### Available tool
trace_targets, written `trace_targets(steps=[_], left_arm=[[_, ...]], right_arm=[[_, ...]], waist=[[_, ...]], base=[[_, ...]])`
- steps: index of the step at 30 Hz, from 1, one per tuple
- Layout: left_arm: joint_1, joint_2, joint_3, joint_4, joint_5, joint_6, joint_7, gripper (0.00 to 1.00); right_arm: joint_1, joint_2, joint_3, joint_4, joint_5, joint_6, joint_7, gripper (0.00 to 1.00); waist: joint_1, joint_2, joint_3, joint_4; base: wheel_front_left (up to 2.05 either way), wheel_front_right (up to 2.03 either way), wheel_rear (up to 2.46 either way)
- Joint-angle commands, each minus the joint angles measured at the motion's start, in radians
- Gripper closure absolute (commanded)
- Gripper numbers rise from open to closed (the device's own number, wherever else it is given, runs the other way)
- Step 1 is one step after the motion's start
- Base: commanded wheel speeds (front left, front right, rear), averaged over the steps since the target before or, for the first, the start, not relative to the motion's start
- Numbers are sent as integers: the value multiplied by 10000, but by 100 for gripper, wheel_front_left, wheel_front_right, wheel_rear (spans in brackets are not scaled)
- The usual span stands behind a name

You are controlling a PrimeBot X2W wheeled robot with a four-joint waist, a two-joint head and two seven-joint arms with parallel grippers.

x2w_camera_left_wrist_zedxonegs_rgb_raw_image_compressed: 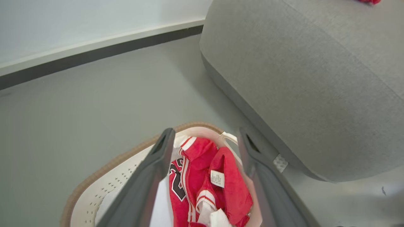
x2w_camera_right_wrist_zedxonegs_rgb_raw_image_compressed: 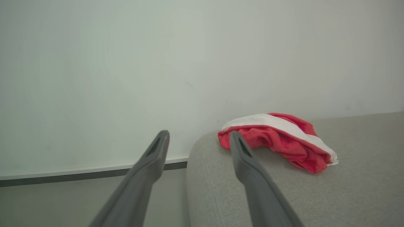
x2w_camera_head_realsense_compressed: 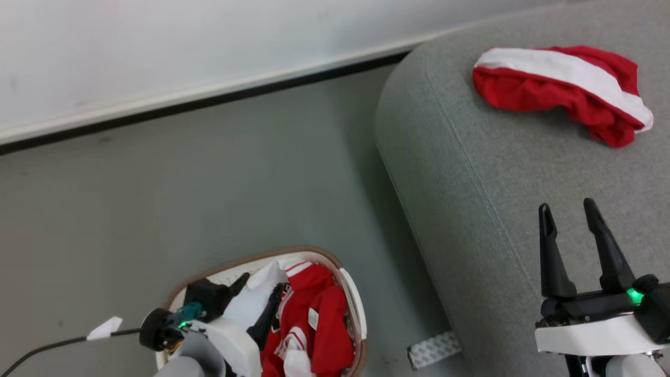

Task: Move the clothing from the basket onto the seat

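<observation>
While holding the left pincer wide open and empty at the mouth of the basket, aims its fingers nearly level, only slightly down, above the clothing heaped right below, stretched roughly along the fingers' line. Holds the right pincer equally wide and empty over the seat, well apart from the heap. Farther along the seat: one red garment. Basket on the floor beside the seat; only its rim in the way.

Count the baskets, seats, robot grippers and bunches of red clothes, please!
Basket: 1
Seat: 1
Grippers: 2, left gripper and right gripper, both open
Clothing bunches: 2, garment on the seat, heap in the basket
Total: 6
</observation>
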Motion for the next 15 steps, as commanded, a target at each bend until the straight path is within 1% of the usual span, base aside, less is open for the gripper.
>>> trace_targets(steps=[1, 7, 10, 15], left_arm=[[-219, 107, -219, 152, -179, 8, 92, 0], [-1111, 515, -1872, 1302, -809, 8, 879, 0], [-1538, 656, -2531, 1838, -1177, 8, 1284, 0], [-2175, 897, -3524, 2454, -1677, 8, 1556, 0]], right_arm=[[-150, 9, -66, -100, 127, -25, -21, 0], [-473, 10, -226, -505, 432, -24, -20, 0], [-663, 11, -320, -681, 551, -25, -21, 0], [-939, 10, -316, -947, 829, -25, -20, 0]], waist=[[-2, 0, 544, -400], [-2, 0, 1391, -686], [-2, 0, 1815, -783], [-2, 0, 2528, -946]], base=[[0, 0, 0], [0, 0, 0], [0, 0, 0], [0, 0, 0]])
